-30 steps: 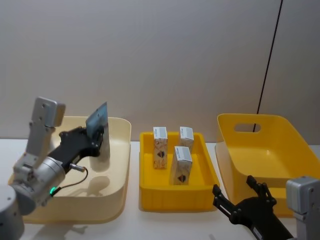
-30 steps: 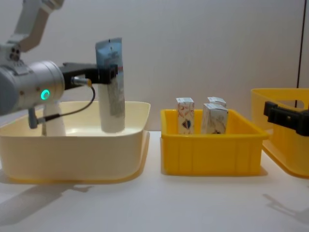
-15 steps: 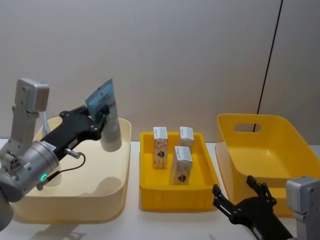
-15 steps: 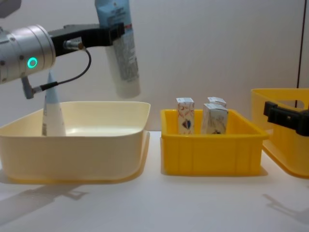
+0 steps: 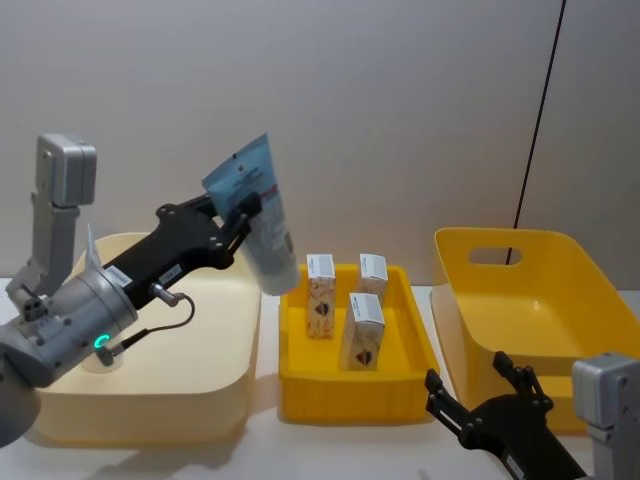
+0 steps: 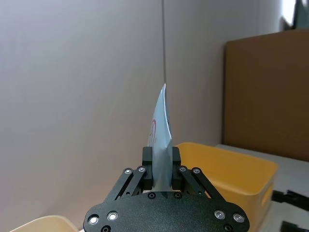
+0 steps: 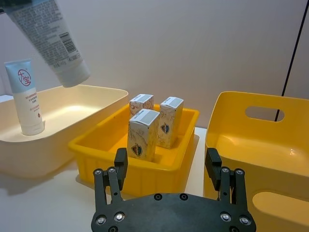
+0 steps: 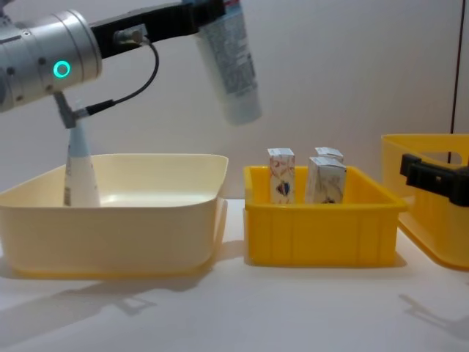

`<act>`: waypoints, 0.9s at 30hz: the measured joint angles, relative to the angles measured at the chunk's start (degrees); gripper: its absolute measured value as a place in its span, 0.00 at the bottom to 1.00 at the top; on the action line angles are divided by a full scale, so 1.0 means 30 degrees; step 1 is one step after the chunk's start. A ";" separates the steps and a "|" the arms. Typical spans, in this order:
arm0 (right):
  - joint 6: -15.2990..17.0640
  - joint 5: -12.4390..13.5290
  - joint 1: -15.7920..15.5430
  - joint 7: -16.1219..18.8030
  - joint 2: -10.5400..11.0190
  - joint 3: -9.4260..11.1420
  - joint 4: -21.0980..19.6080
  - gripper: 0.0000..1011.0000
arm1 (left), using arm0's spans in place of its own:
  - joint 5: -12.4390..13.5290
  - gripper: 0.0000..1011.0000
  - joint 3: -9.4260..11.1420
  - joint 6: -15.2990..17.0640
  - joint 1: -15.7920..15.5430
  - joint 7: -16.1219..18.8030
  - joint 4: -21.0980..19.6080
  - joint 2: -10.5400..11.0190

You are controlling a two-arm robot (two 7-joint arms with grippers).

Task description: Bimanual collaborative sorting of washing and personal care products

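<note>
The held tube (image 5: pixel 262 225) is a pale blue-and-white squeeze tube hanging in the air, tilted, with its flat crimped end up and its cap end down. From the chest view the cap end (image 8: pixel 242 110) sits above the gap between the cream bin (image 5: pixel 230 330) and the yellow tray (image 5: pixel 350 385), clear of both. The left end effector (image 5: pixel 240 212) is clamped on the tube just below the crimp, one finger pressed to each flat face (the left wrist view shows this plainly (image 6: pixel 161 162)).

A second tube (image 7: pixel 25 96) stands upright on its cap inside the cream bin, against the wall nearest the bench's left edge. Three cartons stand upright in the yellow tray at the middle of the bench (image 5: pixel 180 455): two side by side toward the back edge (image 5: pixel 320 280) (image 5: pixel 372 272), and one nearer the front (image 5: pixel 362 330).

The right end effector (image 5: pixel 466 370) hangs low near the bench's front edge, toward the right front corner, with its fingers spread wide and nothing between them. Just behind it stands a large yellow bin (image 5: pixel 540 290) with a handle slot, toward the bench's right edge.
</note>
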 joint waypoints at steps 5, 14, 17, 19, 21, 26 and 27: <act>-0.0001 0.0000 0.0000 0.0000 0.0001 0.0000 0.0000 0.99 | -0.0852 0.20 0.0245 0.0162 -0.0407 -0.1297 0.0473 -0.0260; 0.0000 -0.0001 -0.0001 0.0000 0.0000 0.0000 0.0000 0.99 | -0.2179 0.20 0.0901 0.0711 -0.1301 -0.3345 0.1701 -0.0982; -0.0001 0.0000 -0.0001 0.0000 0.0001 0.0000 -0.0001 0.99 | -0.2509 0.20 0.1118 0.0887 -0.1593 -0.3856 0.2137 -0.1248; 0.0002 0.0000 -0.0003 0.0000 -0.0002 -0.0001 -0.0004 0.99 | -0.2661 0.20 0.1216 0.0961 -0.1722 -0.4081 0.2335 -0.1362; 0.0049 0.0001 -0.0003 0.0030 -0.0005 0.0000 -0.0057 0.99 | -0.2840 0.20 0.1337 0.1051 -0.1866 -0.4357 0.2570 -0.1505; 0.0322 0.0138 0.0023 0.0280 0.0004 -0.0049 -0.0323 0.99 | -0.3128 0.20 0.1534 0.1192 -0.2118 -0.4799 0.2945 -0.1731; 0.0322 0.0138 0.0023 0.0280 0.0004 -0.0049 -0.0323 0.99 | -0.3209 0.20 0.1586 0.1231 -0.2185 -0.4920 0.3041 -0.1793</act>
